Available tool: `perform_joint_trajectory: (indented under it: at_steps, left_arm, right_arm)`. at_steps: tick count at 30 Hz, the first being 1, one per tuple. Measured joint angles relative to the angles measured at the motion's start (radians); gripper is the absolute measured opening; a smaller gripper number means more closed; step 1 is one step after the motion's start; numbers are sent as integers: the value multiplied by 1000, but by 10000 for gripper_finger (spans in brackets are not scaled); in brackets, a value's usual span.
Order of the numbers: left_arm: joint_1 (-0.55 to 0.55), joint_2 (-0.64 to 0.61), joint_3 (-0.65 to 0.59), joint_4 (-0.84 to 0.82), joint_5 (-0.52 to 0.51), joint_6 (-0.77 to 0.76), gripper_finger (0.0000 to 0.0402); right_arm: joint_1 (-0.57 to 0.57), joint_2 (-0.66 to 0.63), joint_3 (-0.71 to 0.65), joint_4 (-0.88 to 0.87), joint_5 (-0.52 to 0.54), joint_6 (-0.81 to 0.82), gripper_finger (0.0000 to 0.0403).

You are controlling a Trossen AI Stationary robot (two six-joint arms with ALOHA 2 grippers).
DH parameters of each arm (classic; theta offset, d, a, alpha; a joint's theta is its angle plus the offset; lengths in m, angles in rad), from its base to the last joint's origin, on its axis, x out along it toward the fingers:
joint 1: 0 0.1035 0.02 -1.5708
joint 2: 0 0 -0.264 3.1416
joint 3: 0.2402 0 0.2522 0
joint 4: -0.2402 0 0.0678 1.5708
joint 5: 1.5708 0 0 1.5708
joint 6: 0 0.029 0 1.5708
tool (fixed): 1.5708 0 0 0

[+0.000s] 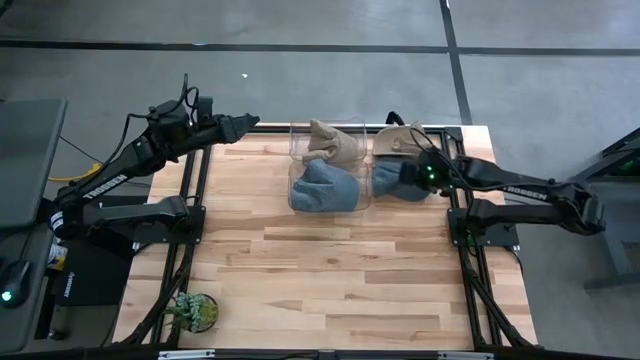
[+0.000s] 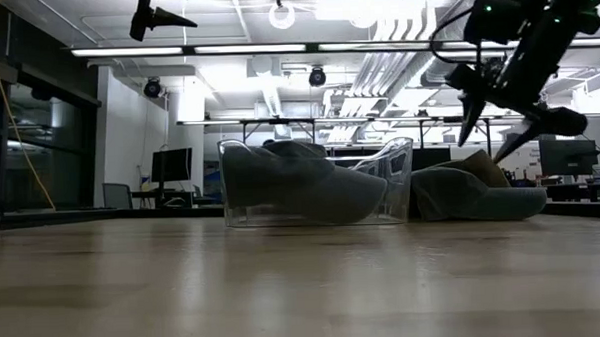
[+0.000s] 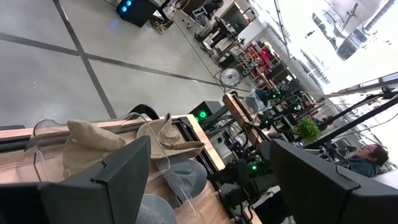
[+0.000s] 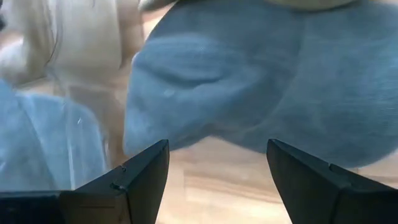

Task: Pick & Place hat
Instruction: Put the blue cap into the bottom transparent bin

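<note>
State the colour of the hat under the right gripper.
Blue-grey hat, clearest in the right wrist view, below the open right gripper.

This is a robotics lab in a large open industrial hall. A wooden bench [image 1: 340,270] stands on a grey concrete floor [image 1: 330,20] marked with dark lines. Beyond the bench, the low view shows exposed ceiling ducts [image 2: 396,45], long strip lights [image 2: 186,49], and desks with computer monitors [image 2: 171,164]. The left wrist view takes in more workstations with green indicator lights [image 3: 201,114], a standing fan [image 3: 229,77], and a seated person [image 3: 367,158] far off.
</note>
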Motion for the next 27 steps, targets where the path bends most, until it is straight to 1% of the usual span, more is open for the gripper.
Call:
perform_joint_trajectory:
  at_steps: [3,7,16,21,23,27]
  left_arm:
    - [0,0,0,0,0,-4,303]
    - [0,0,0,0,16,-7,303]
    - [0,0,0,0,37,-7,303]
    - [0,0,0,0,37,-7,303]
    - [0,0,0,0,37,-7,303]
    - [0,0,0,0,54,-7,303]
  right_arm:
    - [0,-34,-7,-25,50,43,264]
    - [0,-62,-8,-141,113,120,264]
    - [0,-68,-8,-327,210,256,264]
    - [-5,-66,-19,-320,237,293,264]
    - [-12,-56,-34,-299,222,302,264]
    - [-11,-22,-81,-229,169,370,264]
